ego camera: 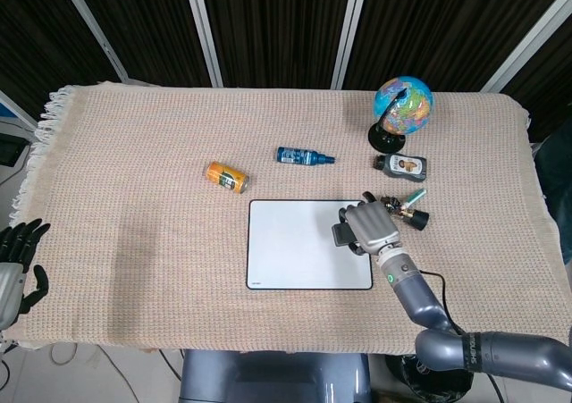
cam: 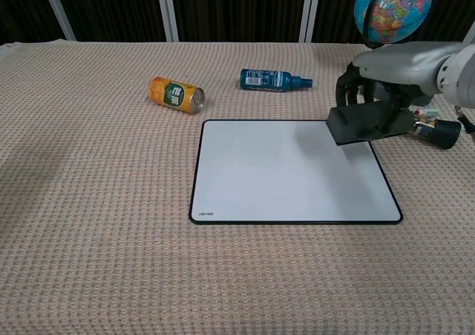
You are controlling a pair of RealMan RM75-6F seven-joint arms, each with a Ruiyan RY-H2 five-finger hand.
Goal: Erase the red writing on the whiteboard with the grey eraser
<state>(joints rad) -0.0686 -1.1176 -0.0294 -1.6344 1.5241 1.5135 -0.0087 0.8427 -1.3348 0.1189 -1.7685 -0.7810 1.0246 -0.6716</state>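
The right hand [cam: 393, 71] grips the dark grey block eraser [cam: 369, 121], fingers curled over its top, at the far right corner of the white rectangular whiteboard with a black rim [cam: 289, 171]. In the chest view the eraser appears lifted clear of the board surface, casting a faint shadow on it; whether any edge still touches cannot be told. In the head view the same hand [ego camera: 371, 227] covers most of the eraser [ego camera: 342, 234], which overlaps the board's right edge [ego camera: 295, 242]. The board face shows white, with no red marks discernible in either view.

Just beside the hand, on its right, lies a small cluster of items with a black cap and a green-tipped piece [ego camera: 405, 207]; details are too small to tell. Beyond it lies a dark bottle with a pale label [ego camera: 400, 163], and behind that stands a blue globe on a black base [ego camera: 400, 106]. A blue spray bottle [cam: 273, 79] and an orange drinks can [cam: 176, 95] lie on their sides beyond the board's far edge. All rest on a beige woven tablecloth [cam: 96, 201].

The left hand [ego camera: 20, 258] sits at the table's near left edge, well apart from everything, fingers apart and holding nothing.
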